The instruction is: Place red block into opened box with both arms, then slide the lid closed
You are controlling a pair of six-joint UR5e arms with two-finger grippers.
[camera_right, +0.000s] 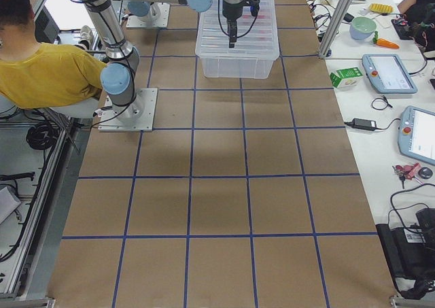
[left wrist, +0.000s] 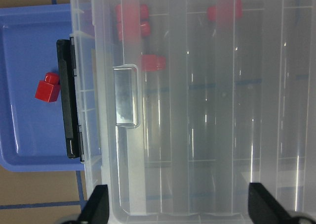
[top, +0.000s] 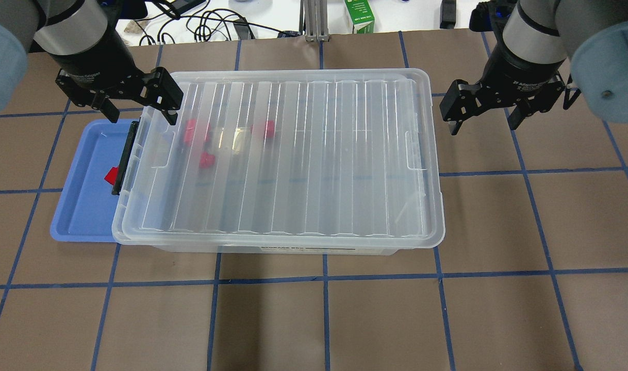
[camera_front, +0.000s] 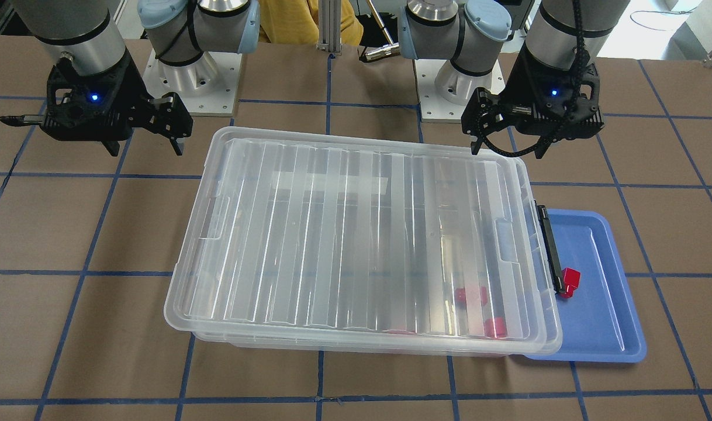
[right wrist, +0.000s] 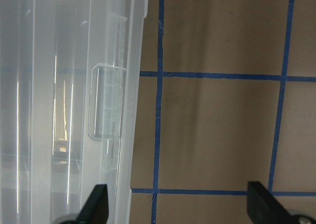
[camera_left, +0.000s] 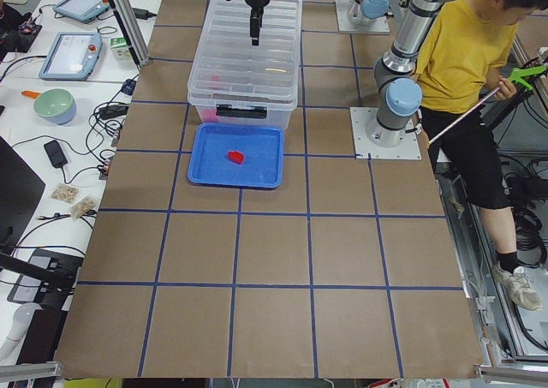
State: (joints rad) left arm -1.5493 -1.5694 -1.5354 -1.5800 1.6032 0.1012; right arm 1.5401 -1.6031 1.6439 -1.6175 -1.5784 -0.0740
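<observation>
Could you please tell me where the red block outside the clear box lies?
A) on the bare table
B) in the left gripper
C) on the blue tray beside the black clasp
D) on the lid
C: the red block rests on the blue tray, close beside the black clasp.

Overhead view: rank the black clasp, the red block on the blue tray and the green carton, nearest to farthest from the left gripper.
From the left gripper:
1. Black clasp, on the box's short end beside it.
2. Red block, on the blue tray, past the clasp.
3. Green carton, beyond the table's far edge.
</observation>
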